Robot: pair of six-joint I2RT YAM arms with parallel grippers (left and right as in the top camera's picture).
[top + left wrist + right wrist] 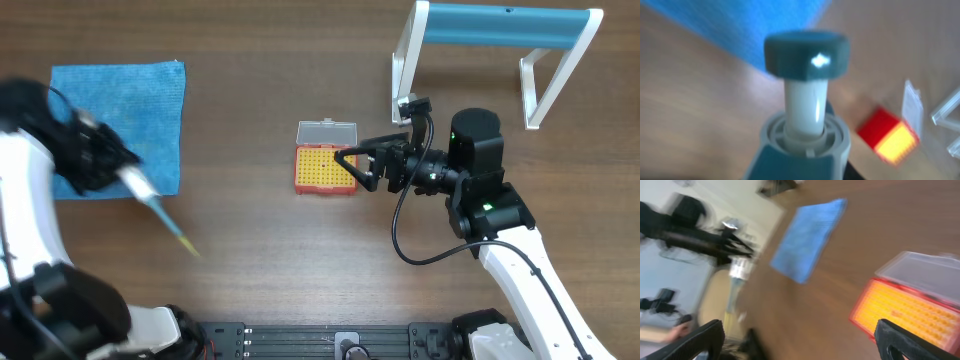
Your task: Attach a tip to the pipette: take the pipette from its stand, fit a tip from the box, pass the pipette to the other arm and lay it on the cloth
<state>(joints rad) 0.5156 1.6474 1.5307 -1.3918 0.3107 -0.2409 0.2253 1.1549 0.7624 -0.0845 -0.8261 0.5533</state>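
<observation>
Pipette (150, 200): you find its long axis diagonal at left of frame, tip pointing lower right, pinched by left gripper (100, 155); right gripper (347, 166) spread.

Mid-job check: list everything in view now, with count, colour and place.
table: 1, brown wood
cloth: 1, blue, flat at the table's left
tip box: 1, red with orange rack, clear lid open, table centre
pipette stand: 1, white frame with blue bar, far right
pipette: 1, grey-white with yellowish tip fitted, by the cloth's near edge
left gripper: 1, black, shut on the pipette
right gripper: 1, black, open, right of the tip box
</observation>
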